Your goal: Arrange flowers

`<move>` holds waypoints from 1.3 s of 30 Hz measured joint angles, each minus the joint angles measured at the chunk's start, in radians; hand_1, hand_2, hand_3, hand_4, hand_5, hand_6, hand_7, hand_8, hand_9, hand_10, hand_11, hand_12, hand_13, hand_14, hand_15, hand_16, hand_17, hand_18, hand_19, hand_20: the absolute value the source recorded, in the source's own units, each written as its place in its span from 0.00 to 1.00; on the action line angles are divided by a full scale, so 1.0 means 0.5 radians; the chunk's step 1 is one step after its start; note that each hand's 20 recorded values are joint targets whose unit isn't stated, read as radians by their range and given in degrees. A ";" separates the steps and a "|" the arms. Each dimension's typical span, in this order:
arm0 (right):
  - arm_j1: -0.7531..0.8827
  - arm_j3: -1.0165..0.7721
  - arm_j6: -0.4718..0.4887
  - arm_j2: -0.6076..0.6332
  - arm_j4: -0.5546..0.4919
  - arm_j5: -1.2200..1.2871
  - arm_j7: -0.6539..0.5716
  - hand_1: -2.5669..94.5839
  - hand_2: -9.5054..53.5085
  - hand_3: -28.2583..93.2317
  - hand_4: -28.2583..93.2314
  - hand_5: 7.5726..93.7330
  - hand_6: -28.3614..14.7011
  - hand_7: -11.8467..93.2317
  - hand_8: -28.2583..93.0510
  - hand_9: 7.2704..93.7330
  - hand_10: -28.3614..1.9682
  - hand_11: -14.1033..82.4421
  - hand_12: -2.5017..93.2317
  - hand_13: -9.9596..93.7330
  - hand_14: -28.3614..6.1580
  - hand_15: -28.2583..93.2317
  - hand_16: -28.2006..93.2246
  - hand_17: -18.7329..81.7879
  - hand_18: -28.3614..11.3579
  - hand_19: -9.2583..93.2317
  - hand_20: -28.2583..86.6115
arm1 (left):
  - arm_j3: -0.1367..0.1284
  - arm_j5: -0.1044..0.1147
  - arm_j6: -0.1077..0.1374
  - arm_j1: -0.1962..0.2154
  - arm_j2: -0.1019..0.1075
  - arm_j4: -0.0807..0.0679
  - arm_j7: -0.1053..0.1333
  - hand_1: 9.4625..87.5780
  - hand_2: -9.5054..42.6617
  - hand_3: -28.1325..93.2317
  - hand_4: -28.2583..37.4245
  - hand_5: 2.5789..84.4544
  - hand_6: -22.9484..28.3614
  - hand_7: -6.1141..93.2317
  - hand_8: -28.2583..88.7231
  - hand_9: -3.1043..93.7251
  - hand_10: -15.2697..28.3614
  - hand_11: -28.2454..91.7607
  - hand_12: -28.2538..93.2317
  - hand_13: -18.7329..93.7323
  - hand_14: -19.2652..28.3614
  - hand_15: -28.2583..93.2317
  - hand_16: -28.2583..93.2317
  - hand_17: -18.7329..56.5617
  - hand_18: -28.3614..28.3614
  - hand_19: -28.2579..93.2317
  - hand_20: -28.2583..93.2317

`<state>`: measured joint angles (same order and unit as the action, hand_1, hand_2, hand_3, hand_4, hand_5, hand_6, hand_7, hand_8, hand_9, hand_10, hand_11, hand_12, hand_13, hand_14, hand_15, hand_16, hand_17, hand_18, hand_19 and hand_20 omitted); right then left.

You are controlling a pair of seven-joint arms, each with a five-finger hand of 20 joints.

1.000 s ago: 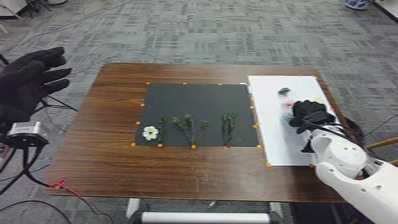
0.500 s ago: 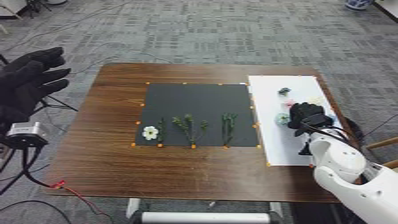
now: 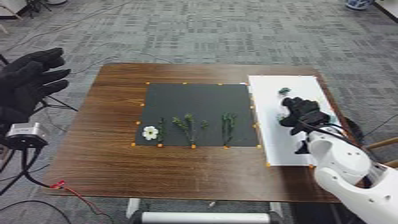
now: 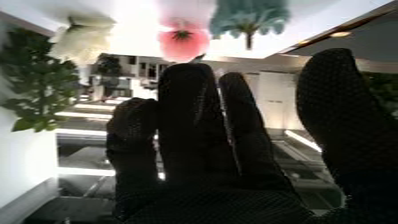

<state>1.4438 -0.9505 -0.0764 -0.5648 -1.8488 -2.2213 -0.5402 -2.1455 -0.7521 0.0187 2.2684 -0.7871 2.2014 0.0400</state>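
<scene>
Grey carpet [image 3: 195,37] covers floor; blue-and-white pot [image 3: 359,4] sits far right; red cable [image 3: 78,196] is at table's [image 3: 160,175] near left corner.

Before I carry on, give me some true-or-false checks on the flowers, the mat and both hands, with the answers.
1. A white flower lies on the black mat. True.
2. The right hand is open. True.
3. The right hand is over the black mat. False: it is over the white board.
4. The pink flower is between the blue flower and the cream flower. True.
5. The left hand holds a stem. False: it is open and empty, beside the table.
</scene>
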 measured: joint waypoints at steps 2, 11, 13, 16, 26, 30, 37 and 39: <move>-0.028 0.050 0.011 0.000 0.009 -0.004 0.001 0.34 0.00 0.96 0.00 0.41 0.59 0.39 0.12 0.42 0.55 0.46 0.27 0.59 0.52 0.87 0.47 0.47 0.20 0.93 0.75 | 0.001 0.000 0.000 0.000 0.000 0.000 0.000 0.19 0.09 0.80 0.00 0.26 0.49 0.34 0.14 0.20 0.60 0.48 0.35 0.25 0.69 0.62 0.18 0.11 0.85 0.56 0.33; -0.188 0.238 0.016 -0.032 0.180 -0.009 -0.010 0.43 0.00 0.94 0.00 0.53 0.70 0.48 0.14 0.50 0.64 0.54 0.29 0.63 0.59 0.84 0.51 0.50 0.23 0.93 0.74 | 0.013 0.000 0.000 -0.005 0.002 -0.003 -0.003 0.19 0.09 0.80 0.00 0.26 0.50 0.33 0.14 0.20 0.60 0.48 0.35 0.25 0.70 0.62 0.18 0.11 0.85 0.56 0.33; -0.188 0.236 0.002 -0.032 0.181 -0.015 -0.019 0.51 0.00 0.89 0.00 0.64 0.74 0.57 0.23 0.69 0.70 0.49 0.49 0.69 0.64 0.82 0.56 0.52 0.25 0.94 0.73 | 0.010 0.000 0.001 -0.001 0.002 -0.002 -0.003 0.19 0.09 0.80 0.00 0.26 0.49 0.33 0.14 0.20 0.60 0.48 0.35 0.25 0.70 0.62 0.18 0.11 0.85 0.56 0.33; -0.199 0.278 -0.125 -0.022 0.199 -0.033 -0.035 0.54 0.00 0.89 0.00 0.70 0.74 0.58 0.23 0.77 0.73 0.53 0.57 0.73 0.65 0.82 0.56 0.55 0.24 0.95 0.73 | 0.000 0.000 0.001 0.007 0.000 0.000 -0.002 0.19 0.09 0.80 0.00 0.26 0.50 0.34 0.14 0.20 0.60 0.48 0.35 0.25 0.70 0.62 0.18 0.11 0.85 0.56 0.33; -0.177 0.327 -0.496 0.001 0.192 -0.007 0.107 0.54 0.00 0.90 0.00 0.78 0.74 0.54 0.21 0.86 0.76 0.49 0.58 0.77 0.66 0.82 0.54 0.57 0.23 0.97 0.73 | -0.018 0.000 0.001 0.025 -0.008 0.011 0.002 0.19 0.09 0.80 0.00 0.26 0.49 0.34 0.14 0.20 0.60 0.48 0.35 0.25 0.70 0.62 0.18 0.11 0.85 0.56 0.33; -0.235 0.364 -0.497 -0.004 0.161 0.107 0.197 0.54 0.00 0.90 0.00 0.78 0.74 0.54 0.21 0.86 0.74 0.48 0.58 0.77 0.65 0.82 0.55 0.57 0.23 0.97 0.73 | -0.033 0.000 0.004 0.034 -0.010 0.013 0.002 0.19 0.09 0.80 0.00 0.26 0.50 0.34 0.14 0.20 0.60 0.48 0.35 0.25 0.69 0.62 0.18 0.11 0.85 0.56 0.33; -0.857 1.042 -0.497 -0.155 0.312 0.208 0.428 0.54 0.00 0.89 0.00 0.81 0.76 0.51 0.20 0.89 0.76 0.46 0.54 0.78 0.64 0.82 0.54 0.57 0.23 0.97 0.73 | -0.012 0.001 0.005 0.002 -0.001 0.001 -0.002 0.19 0.09 0.80 0.00 0.26 0.50 0.34 0.14 0.20 0.60 0.48 0.35 0.25 0.70 0.62 0.18 0.11 0.85 0.56 0.33; -1.026 1.212 -0.498 -0.257 0.378 0.216 0.452 0.54 0.00 0.90 0.00 0.81 0.76 0.51 0.20 0.89 0.77 0.46 0.54 0.78 0.64 0.82 0.54 0.57 0.23 0.97 0.72 | 0.027 0.001 0.005 -0.039 0.012 -0.014 -0.005 0.19 0.09 0.80 0.00 0.26 0.49 0.34 0.14 0.20 0.60 0.48 0.35 0.25 0.70 0.62 0.18 0.11 0.85 0.56 0.33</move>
<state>0.9311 -0.3447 -0.3256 -0.6932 -1.6597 -2.1134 -0.3144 -2.1319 -0.7519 0.0210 2.2489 -0.7810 2.1945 0.0375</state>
